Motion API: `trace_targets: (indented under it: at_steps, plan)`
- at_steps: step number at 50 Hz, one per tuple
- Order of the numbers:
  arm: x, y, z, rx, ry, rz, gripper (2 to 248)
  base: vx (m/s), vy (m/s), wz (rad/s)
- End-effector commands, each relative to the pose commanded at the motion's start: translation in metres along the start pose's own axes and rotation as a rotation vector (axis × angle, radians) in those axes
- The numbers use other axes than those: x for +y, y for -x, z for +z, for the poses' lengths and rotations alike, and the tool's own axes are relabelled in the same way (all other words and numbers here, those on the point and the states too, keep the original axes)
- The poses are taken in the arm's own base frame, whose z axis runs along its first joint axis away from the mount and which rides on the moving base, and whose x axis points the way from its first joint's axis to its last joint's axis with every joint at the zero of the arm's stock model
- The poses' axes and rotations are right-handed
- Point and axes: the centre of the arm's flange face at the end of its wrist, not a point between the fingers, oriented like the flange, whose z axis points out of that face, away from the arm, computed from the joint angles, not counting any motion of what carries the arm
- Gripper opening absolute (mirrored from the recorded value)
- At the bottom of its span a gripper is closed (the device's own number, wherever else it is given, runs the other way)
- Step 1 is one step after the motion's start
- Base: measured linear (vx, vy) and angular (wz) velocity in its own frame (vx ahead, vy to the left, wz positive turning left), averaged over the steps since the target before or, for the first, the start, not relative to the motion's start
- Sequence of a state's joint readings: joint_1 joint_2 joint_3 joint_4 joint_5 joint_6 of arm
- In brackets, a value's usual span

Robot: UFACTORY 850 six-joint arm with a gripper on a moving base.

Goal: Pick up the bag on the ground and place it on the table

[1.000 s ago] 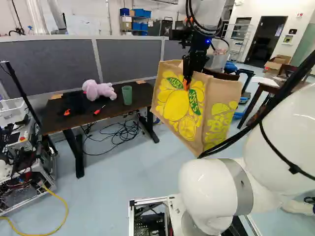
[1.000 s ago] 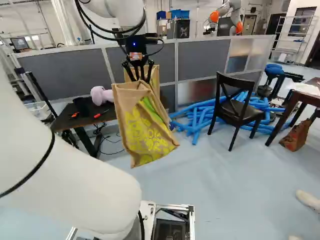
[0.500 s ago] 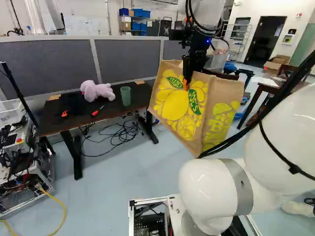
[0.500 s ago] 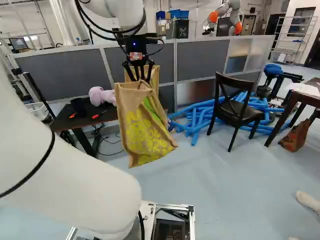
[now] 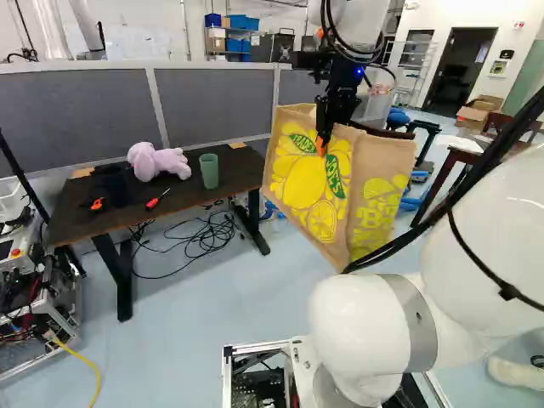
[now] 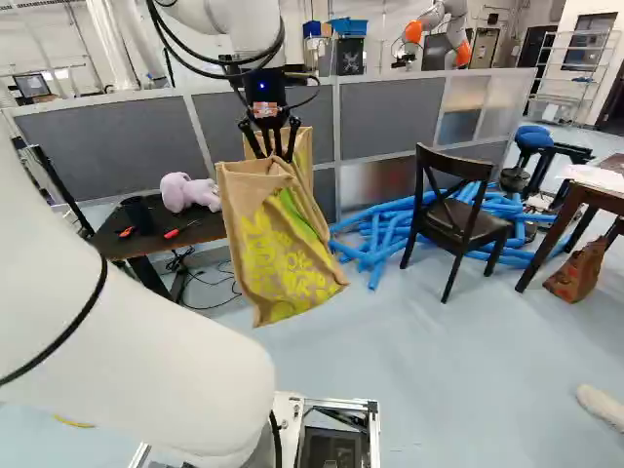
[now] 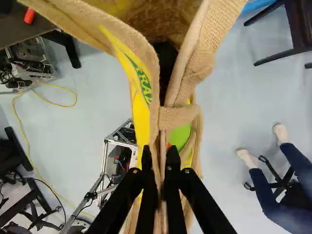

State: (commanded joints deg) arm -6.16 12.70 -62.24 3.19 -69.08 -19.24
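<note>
High in the left base view, my gripper (image 5: 323, 146) is shut on the top edge of the tan bag (image 5: 308, 183) with yellow lemon prints. The bag hangs tilted in the air, clear of the floor. In the wrist view the gripper (image 7: 160, 168) pinches the folded fabric from both sides, with the bag's strap (image 7: 178, 117) just ahead of the fingers. The dark table (image 5: 93, 223) stands left of the bag in the left base view.
On the table are a pink plush toy (image 5: 159, 161), a green cup (image 5: 209, 171), a dark container and red-handled tools. Cables (image 5: 208, 238) lie beneath. A dark chair (image 6: 458, 216), blue foam tubes (image 6: 390, 229) and another robot (image 6: 444, 29) stand farther right; grey partitions (image 5: 76, 109) stand behind.
The base has moved: the table and plush look nearer and sit farther left in the left base view. The bag stays in the gripper, and the arm's pose looks nearly unchanged.
</note>
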Motion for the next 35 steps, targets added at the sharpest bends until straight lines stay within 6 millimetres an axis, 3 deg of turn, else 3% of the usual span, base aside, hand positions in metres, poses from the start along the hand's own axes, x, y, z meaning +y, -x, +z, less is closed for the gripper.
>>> trace_targets:
  at_steps: [14, 35]
  plan:
    - [0.0, 0.0, 0.0, 0.0, 0.0, 0.0, 22, 0.103, -0.046, 0.122]
    - [0.0, 0.0, 0.0, 0.0, 0.0, 0.0, 22, 0.118, -0.029, 0.289]
